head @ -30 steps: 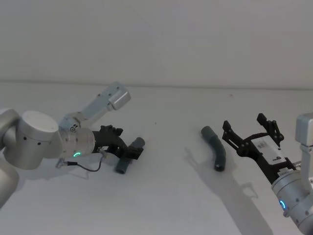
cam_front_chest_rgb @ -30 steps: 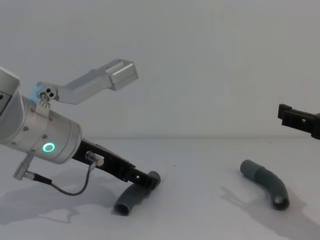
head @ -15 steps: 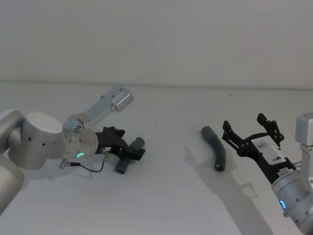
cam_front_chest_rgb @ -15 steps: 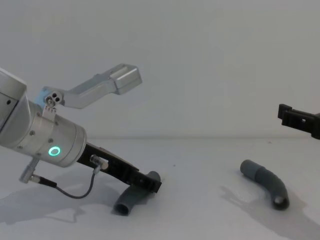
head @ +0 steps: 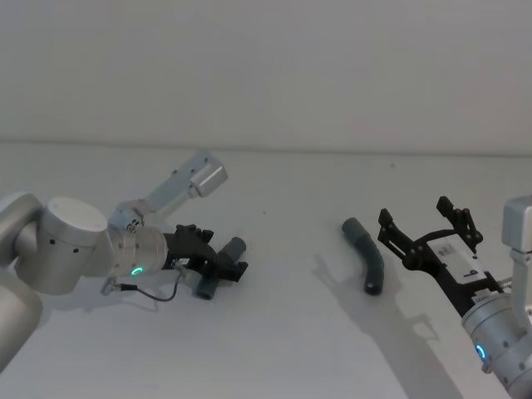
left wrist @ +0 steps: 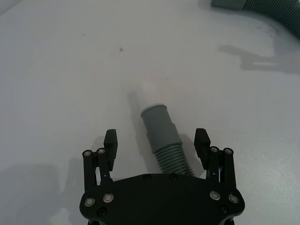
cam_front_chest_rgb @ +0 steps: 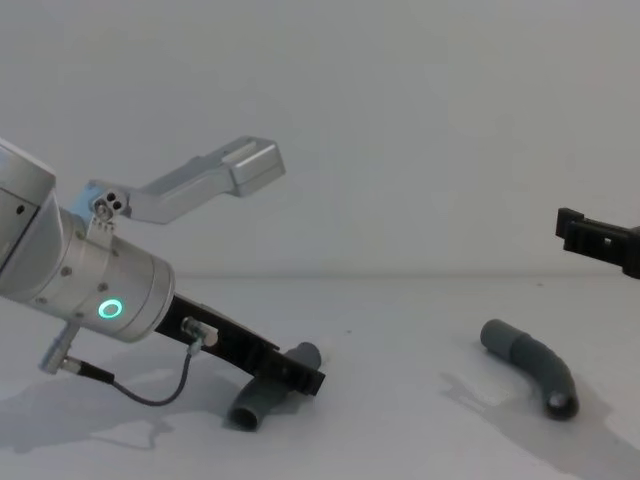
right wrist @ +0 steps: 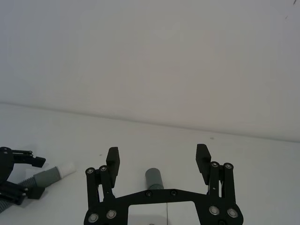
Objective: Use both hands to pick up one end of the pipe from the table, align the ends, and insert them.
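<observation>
One curved dark grey pipe [head: 234, 248] piece lies on the white table [head: 283, 332] at the left. My left gripper [head: 226, 266] is low over it, open, with a finger on each side of its ribbed part behind the collar [left wrist: 157, 119]; in the left wrist view the fingers [left wrist: 110, 140] stand apart from the pipe. The other pipe [head: 366, 253] piece lies to the right, its collar [right wrist: 153, 177] pointing away. My right gripper [head: 428, 231] hovers open just beside it, nearer to me, holding nothing.
The white table runs back to a plain pale wall [head: 266, 66]. A black cable [cam_front_chest_rgb: 150, 395] loops under the left wrist. The silver camera bracket [cam_front_chest_rgb: 215, 175] sticks up over the left arm. Bare table lies between the two pipe pieces.
My left arm has dropped lower and pushed forward, so the open fingers now straddle the left pipe piece closer to the table. The right gripper and both pipe pieces have barely moved.
</observation>
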Controlling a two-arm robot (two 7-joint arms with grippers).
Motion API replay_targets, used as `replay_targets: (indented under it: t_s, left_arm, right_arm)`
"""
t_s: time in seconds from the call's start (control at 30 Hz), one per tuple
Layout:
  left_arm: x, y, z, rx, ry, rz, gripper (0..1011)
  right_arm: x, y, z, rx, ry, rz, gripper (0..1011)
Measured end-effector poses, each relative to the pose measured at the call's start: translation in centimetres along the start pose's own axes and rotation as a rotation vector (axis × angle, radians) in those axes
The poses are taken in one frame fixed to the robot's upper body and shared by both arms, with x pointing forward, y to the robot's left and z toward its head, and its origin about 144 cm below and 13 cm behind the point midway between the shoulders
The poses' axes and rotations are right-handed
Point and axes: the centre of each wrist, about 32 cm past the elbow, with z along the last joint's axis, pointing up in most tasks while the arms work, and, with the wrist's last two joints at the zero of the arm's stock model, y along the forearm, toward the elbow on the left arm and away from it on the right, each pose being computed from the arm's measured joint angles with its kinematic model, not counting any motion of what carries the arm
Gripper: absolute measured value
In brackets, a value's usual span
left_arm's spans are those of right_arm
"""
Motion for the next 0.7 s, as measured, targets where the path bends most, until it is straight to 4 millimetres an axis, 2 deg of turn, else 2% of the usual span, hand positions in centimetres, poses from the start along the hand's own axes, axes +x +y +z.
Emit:
replay_targets:
  t_s: [0.07, 0.3, 0.43, 0.53, 0.57, 0.63, 0.7]
  left_arm:
    - [0.0, -0.02, -0.03, 0.003, 0.002, -0.004, 1000]
    - [0.03, -0.1, -0.14, 0.012, 0.006, -0.016, 865]
    - [0.02, -0.14, -0.18, 0.015, 0.009, -0.023, 729]
    - [0.01, -0.16, -0.2, 0.016, 0.01, -0.026, 671]
    - [0.01, -0.16, -0.2, 0.016, 0.011, -0.027, 613]
    - [0.02, -0.17, -0.21, 0.017, 0.011, -0.028, 580]
    - [0.02, -0.18, -0.22, 0.018, 0.012, -0.03, 497]
  right_arm:
    - [0.0, 0.0, 0.0, 0.0, 0.0, 0.0, 1001]
    - [0.0, 0.0, 0.0, 0.0, 0.0, 0.0, 1001]
    - [0.0, 0.0, 0.0, 0.0, 0.0, 0.0, 1001]
    - [0.0, 0.0, 0.0, 0.0, 0.0, 0.0, 1001]
    - [0.0, 0.0, 0.0, 0.0, 0.0, 0.0, 1001]
    - [0.0, 0.0, 0.0, 0.0, 0.0, 0.0, 1001]
    - [0.0, 0.0, 0.0, 0.0, 0.0, 0.0, 1001]
